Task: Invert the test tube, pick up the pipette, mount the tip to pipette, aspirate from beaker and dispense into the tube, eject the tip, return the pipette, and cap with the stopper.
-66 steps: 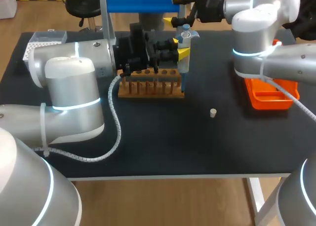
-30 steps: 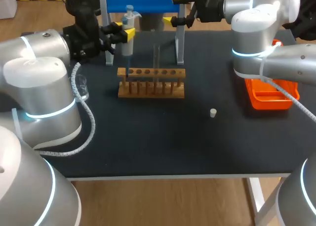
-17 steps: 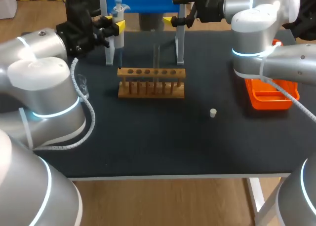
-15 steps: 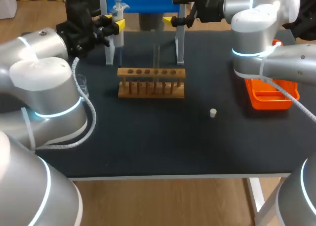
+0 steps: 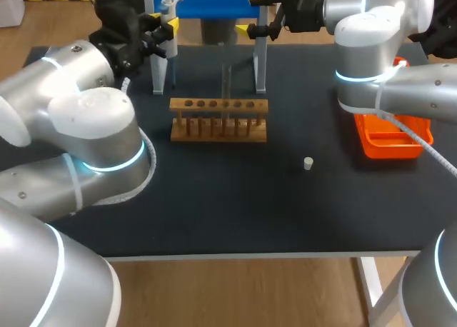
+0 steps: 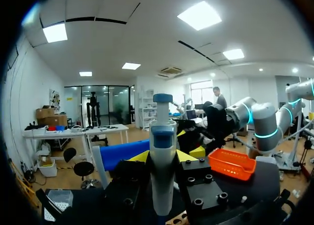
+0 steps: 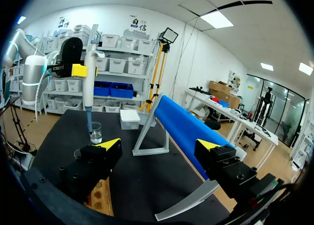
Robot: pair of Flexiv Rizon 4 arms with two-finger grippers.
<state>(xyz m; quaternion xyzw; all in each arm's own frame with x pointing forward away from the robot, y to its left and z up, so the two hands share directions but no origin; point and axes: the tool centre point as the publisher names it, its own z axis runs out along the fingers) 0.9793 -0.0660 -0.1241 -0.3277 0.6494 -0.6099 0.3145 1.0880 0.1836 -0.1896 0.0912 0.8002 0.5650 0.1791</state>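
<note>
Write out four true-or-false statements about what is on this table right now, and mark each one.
1. The left end effector is shut on the pipette. True.
2. The stopper sits in a hole of the wooden rack. False: it lies on the table, apart from the rack.
3. The right end effector grips the stopper. False: it is open and holds nothing.
4. The orange tray lies on the right arm's side of the table. True.
</note>
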